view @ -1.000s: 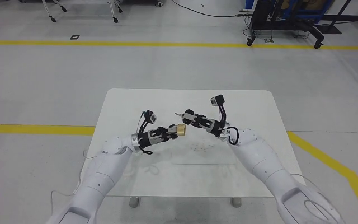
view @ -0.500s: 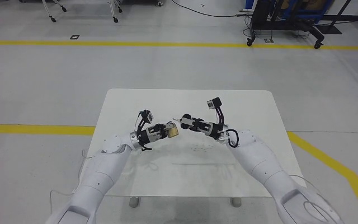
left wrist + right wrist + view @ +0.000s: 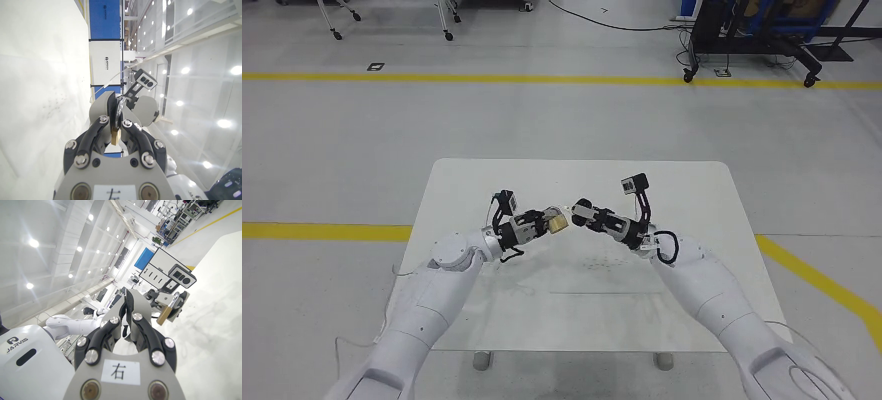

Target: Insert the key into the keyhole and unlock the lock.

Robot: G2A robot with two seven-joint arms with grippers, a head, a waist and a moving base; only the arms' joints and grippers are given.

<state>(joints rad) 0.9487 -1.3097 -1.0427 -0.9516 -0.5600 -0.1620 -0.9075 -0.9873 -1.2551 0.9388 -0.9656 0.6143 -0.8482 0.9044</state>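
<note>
A brass padlock (image 3: 556,222) with a silver shackle is held above the middle of the white table (image 3: 682,190) by my left gripper (image 3: 545,222), which is shut on it. In the left wrist view the shackle sits between the fingers of my left gripper (image 3: 118,102), and the brass padlock (image 3: 115,137) body hangs back toward the wrist. My right gripper (image 3: 580,211) faces it from a short gap away, shut on the key, a thin piece sticking out past its fingers (image 3: 164,119). In the right wrist view my right gripper (image 3: 126,294) is pressed shut, with the padlock (image 3: 165,313) beyond it.
Faint dark scuff marks (image 3: 607,262) lie on the table under the arms. The floor around has yellow lines, and a black wheeled frame (image 3: 752,30) stands far behind.
The left gripper has carried the padlock a little toward the far side of the table and turned it. The right gripper drew in, then shifted back slightly; both stay shut.
</note>
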